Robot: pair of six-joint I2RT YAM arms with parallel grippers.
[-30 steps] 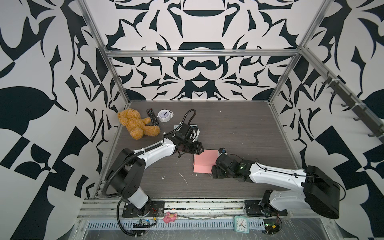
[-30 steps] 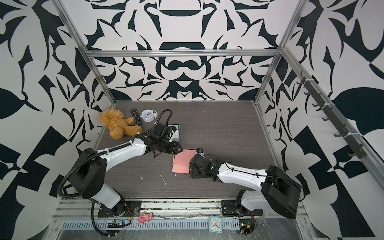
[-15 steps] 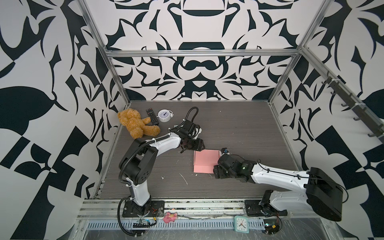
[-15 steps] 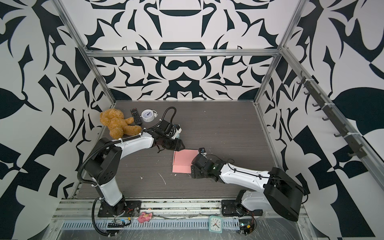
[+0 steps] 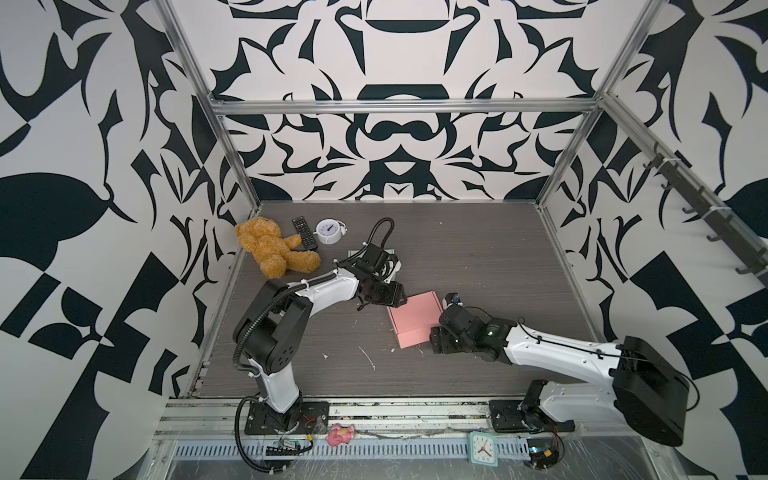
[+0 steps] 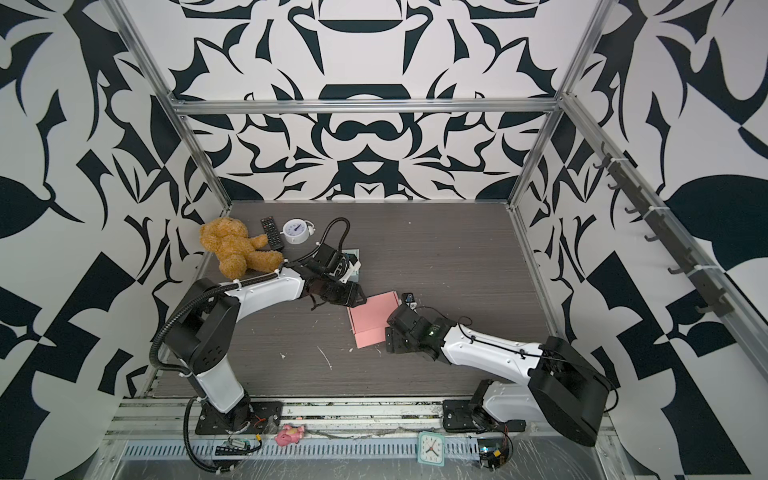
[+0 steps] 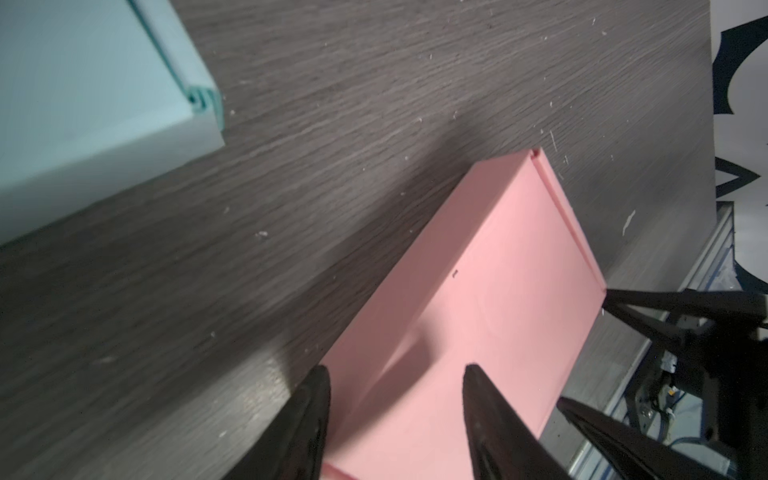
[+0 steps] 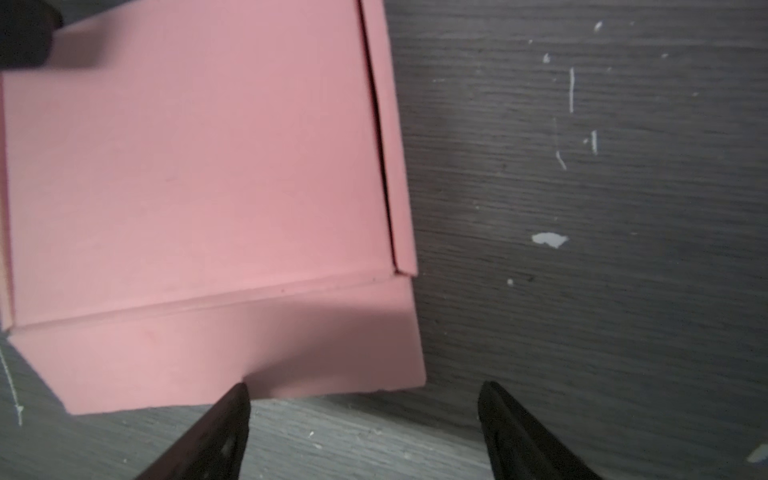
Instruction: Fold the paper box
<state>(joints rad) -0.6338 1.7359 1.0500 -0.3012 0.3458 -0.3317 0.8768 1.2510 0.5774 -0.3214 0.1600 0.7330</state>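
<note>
Box: likely light, thin card, crease-prone; grasp flap edge.
Left gripper: jaws apart, straddling a side edge.
Right gripper: jaws apart, flap just ahead.

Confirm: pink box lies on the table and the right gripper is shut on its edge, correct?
Not shut: the right wrist view shows the right gripper open, jaws wide apart at the edge of the pink box. The rest holds.

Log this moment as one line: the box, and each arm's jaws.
pink box: closed, on table | left jaws: open, at its far-left corner | right jaws: open, at its near-right corner, nothing held
</note>
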